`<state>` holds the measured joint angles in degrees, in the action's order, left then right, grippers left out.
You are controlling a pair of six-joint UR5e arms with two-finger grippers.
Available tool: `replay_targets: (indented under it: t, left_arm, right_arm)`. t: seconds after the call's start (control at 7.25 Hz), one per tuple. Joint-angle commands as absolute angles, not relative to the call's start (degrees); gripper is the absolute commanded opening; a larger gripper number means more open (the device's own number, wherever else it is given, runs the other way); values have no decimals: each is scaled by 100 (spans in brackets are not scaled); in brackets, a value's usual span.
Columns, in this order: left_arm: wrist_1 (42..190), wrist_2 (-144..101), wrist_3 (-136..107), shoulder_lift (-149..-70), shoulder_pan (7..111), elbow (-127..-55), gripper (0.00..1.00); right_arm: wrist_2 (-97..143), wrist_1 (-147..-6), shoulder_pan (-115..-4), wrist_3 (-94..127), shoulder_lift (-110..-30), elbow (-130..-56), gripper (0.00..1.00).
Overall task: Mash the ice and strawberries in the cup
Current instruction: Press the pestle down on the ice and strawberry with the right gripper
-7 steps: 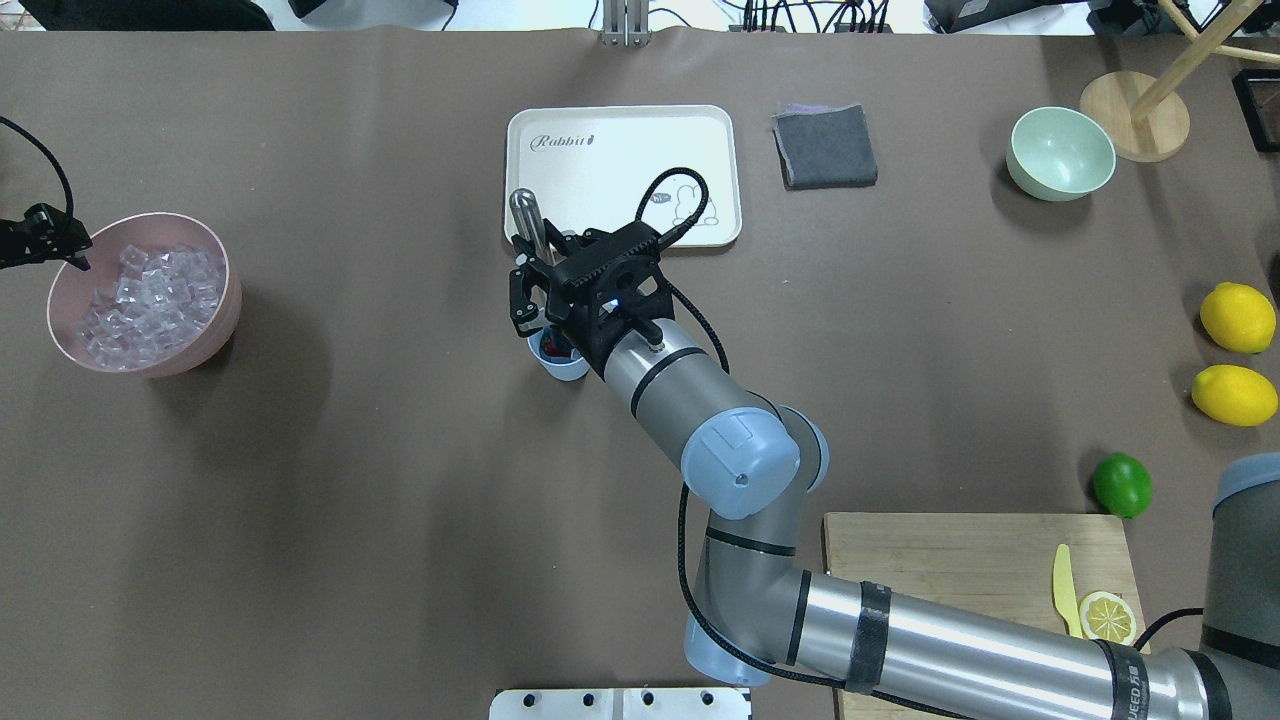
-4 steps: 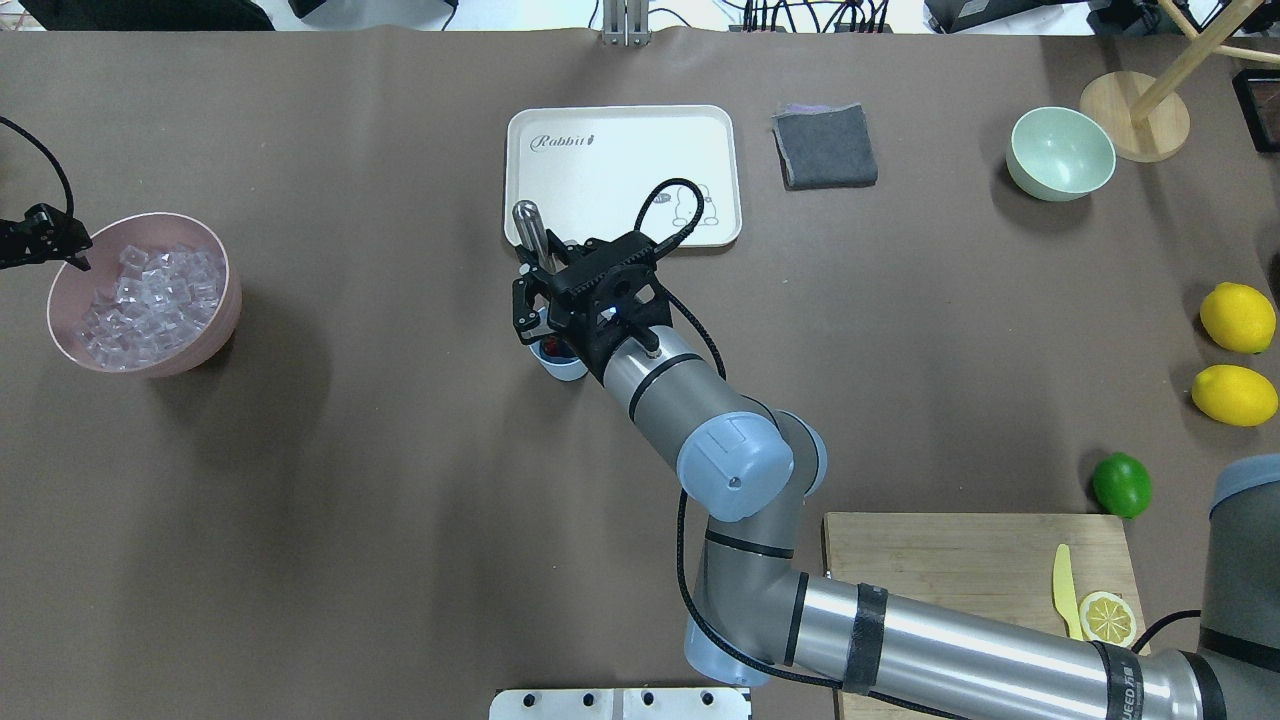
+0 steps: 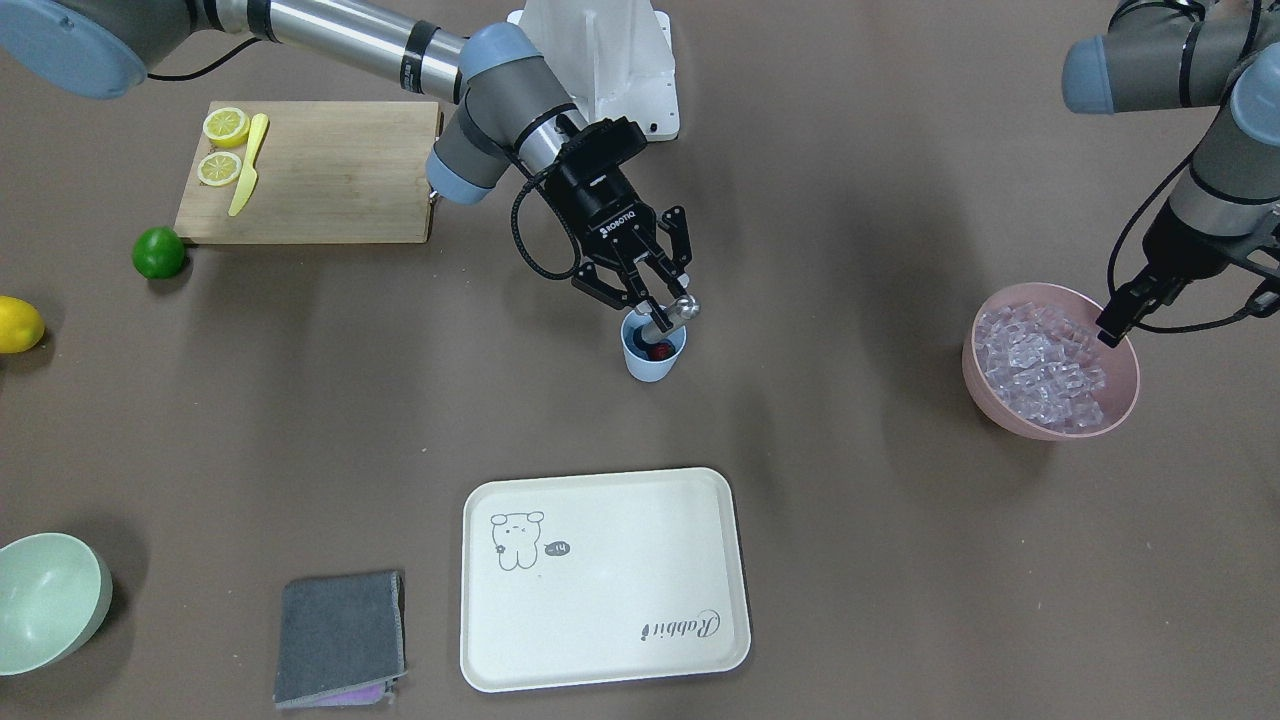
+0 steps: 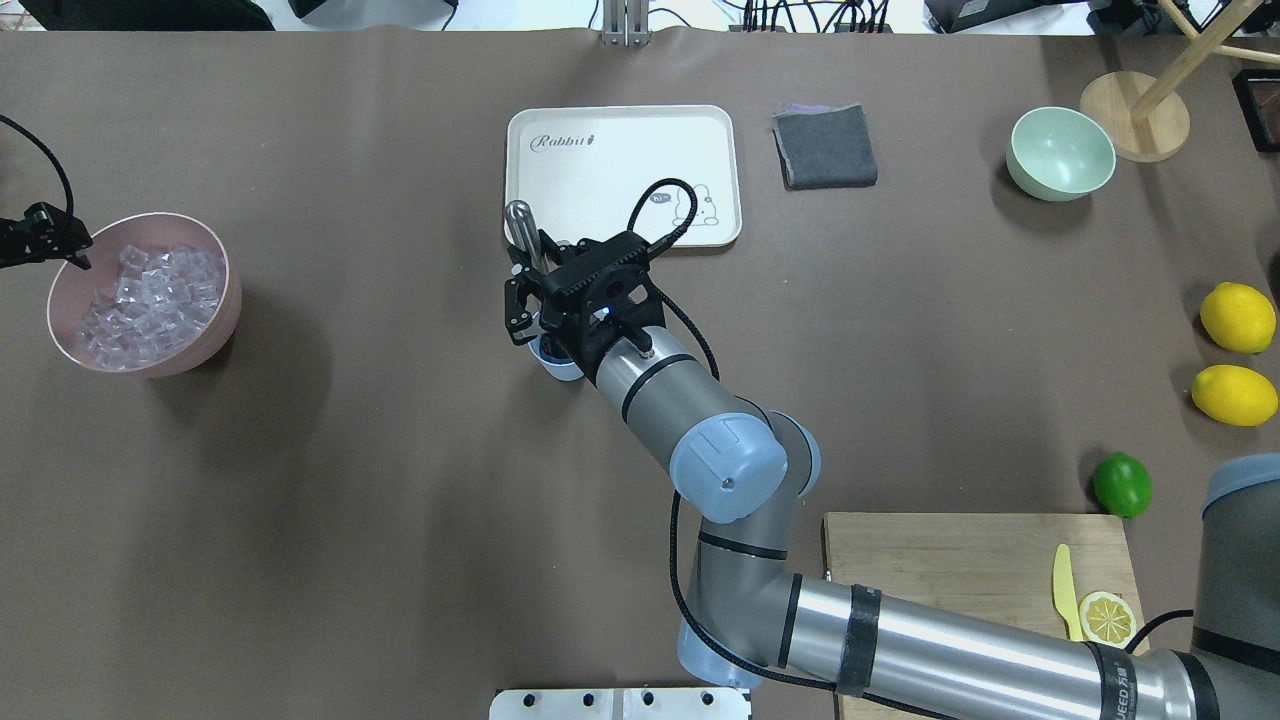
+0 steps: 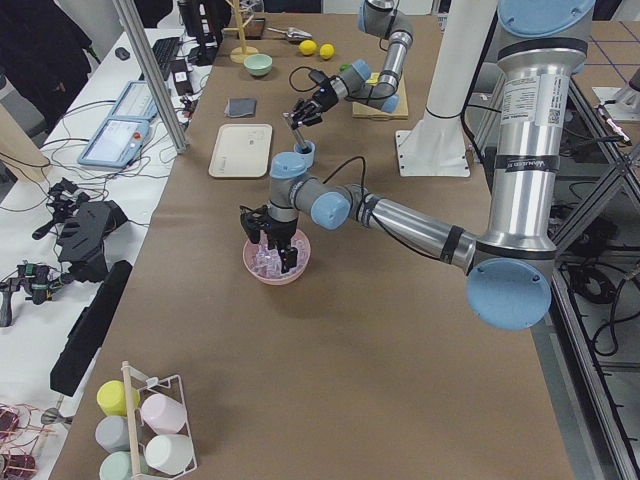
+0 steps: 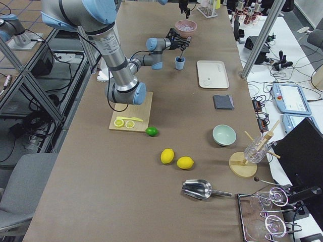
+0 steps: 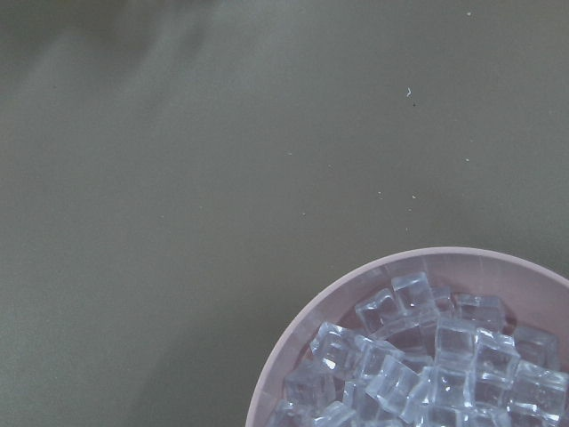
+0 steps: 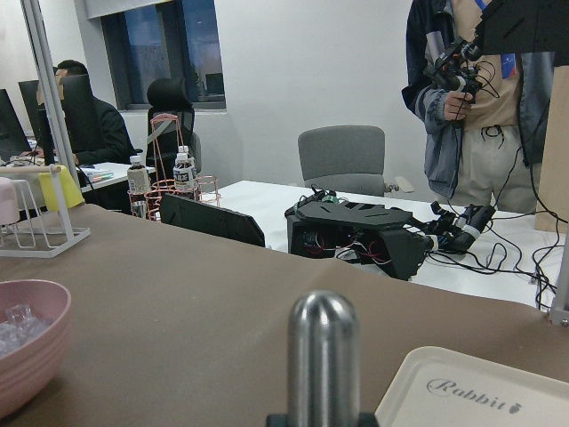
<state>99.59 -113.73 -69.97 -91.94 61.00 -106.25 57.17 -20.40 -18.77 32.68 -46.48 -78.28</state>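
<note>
Well aside from the tray (image 3: 620,560), the pink bowl (image 3: 1035,425) is holding ice (image 3: 1040,360) that is probably hard and slippery. The left gripper (image 3: 1112,328) is hanging at its rim, and it is parted wide. Just robot-side of the tray, the right gripper (image 3: 655,300) is clenching a muddler (image 3: 683,310) that is dipping into the cup (image 3: 643,368), which is looking light and tippy, and the likely soft strawberry (image 3: 659,350) is sitting inside.

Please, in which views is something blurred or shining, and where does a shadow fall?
Right wrist view: the metal rod near the lens looks soft, with a bright glint on its round tip. Left wrist view: the ice is sharp and shines whitish. Overhead view: the pink bowl throws a wide, soft shadow to its right.
</note>
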Motion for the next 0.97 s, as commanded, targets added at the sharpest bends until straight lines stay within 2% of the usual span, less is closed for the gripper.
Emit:
replay_targets:
  t: [0.0, 0.41, 0.83]
  left_arm:
    - [9958, -11373, -7074, -9202, 6100, -10635, 97]
    - [9967, -11373, -7093, -9211, 6091, -10626, 97]
    - [9958, -11373, -7146, -9281, 6073, -10608, 97]
  right_arm:
    - [5704, -2030, -1898, 3270, -4562, -8058, 0]
    - [5713, -2092, -2108, 3269, -4553, -8340, 0]
    - [5722, -2222, -2197, 3296, -4544, -8297, 0]
